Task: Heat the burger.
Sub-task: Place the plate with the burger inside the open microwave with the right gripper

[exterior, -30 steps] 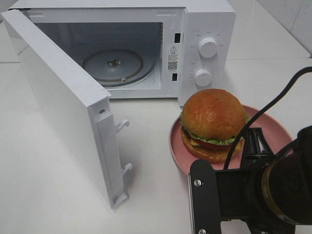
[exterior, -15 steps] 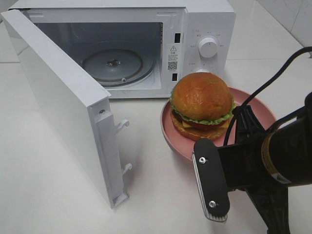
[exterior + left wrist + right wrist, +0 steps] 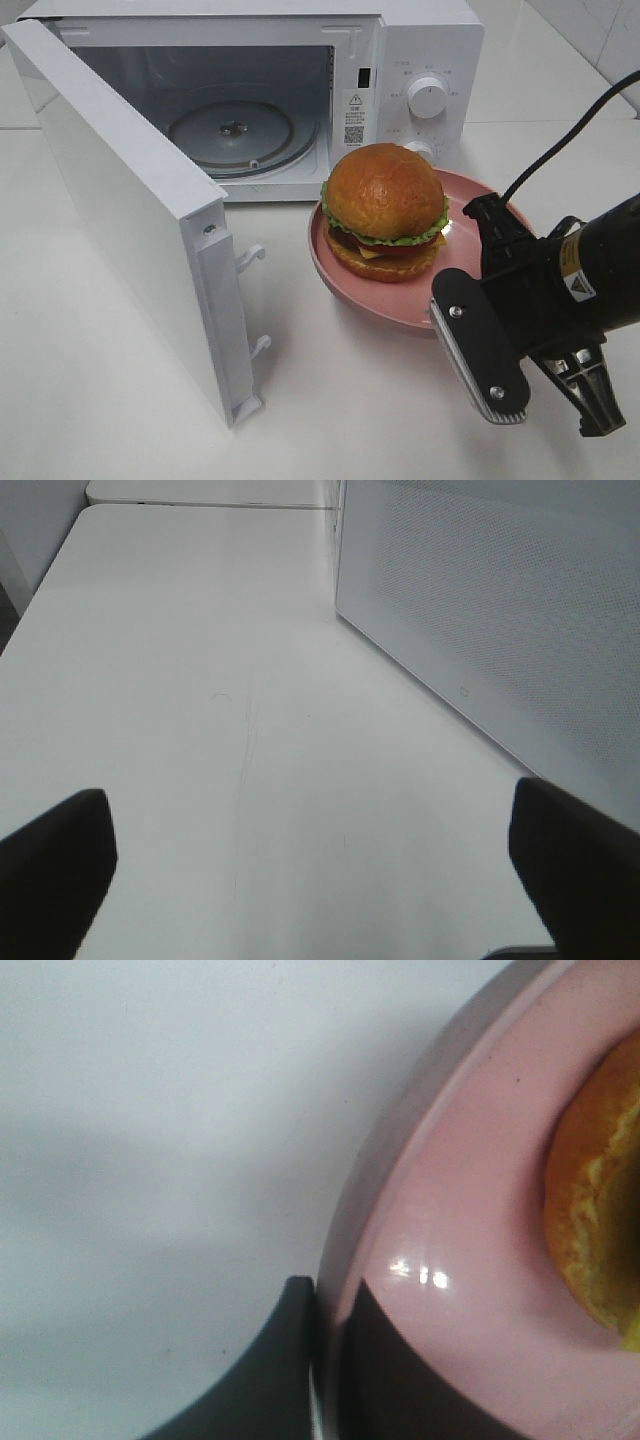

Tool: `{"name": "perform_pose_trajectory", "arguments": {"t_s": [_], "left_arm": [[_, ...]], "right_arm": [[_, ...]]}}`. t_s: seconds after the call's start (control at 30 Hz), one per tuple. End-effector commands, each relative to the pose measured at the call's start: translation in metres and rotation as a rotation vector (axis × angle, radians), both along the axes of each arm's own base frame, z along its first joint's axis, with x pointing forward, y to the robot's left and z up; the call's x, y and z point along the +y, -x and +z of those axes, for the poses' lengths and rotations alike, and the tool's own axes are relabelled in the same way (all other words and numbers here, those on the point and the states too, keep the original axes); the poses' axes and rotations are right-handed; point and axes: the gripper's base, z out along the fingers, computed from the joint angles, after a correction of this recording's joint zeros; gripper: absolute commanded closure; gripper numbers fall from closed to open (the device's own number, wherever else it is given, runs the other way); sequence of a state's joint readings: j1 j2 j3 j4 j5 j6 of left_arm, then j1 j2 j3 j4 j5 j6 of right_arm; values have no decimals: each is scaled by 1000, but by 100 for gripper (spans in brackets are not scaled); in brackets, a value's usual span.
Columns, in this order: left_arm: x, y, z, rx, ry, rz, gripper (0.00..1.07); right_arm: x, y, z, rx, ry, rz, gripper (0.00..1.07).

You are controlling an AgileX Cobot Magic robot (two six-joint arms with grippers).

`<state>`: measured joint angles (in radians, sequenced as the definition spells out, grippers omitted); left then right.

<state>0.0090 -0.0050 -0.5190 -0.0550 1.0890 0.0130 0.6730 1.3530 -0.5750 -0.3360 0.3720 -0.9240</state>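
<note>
Shows right gripper point(image 3: 328, 1310) pinching rim of pink plate point(image 3: 345, 285) bearing burger point(image 3: 385, 210), just outside open microwave point(image 3: 420, 45); left gripper point(image 3: 320, 870) spread wide, empty. Leaves loading, door closing and heating undone.

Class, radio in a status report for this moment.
Right tool shut on round pink plate; left tool open. Golden-bun burger on plate, outside white microwave. Door open.

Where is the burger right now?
In the high view, the burger sits on a pink plate, right of centre, just before the open microwave.
</note>
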Motion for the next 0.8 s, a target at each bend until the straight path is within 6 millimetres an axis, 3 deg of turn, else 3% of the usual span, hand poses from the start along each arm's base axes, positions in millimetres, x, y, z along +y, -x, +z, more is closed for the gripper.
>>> {"name": "perform_pose_trajectory", "arguments": {"t_s": [0.03,0.27,0.8], "left_arm": [[0,1,0,-29,1,0,7],[0,1,0,-29,1,0,7],[0,1,0,-29,1,0,7]], "right_arm": [[-4,-7,3,-30,-20,110,107],[-10,-10,2,-10,-35,209,107],[-9,-28,19,-46,4,254,107]]}}
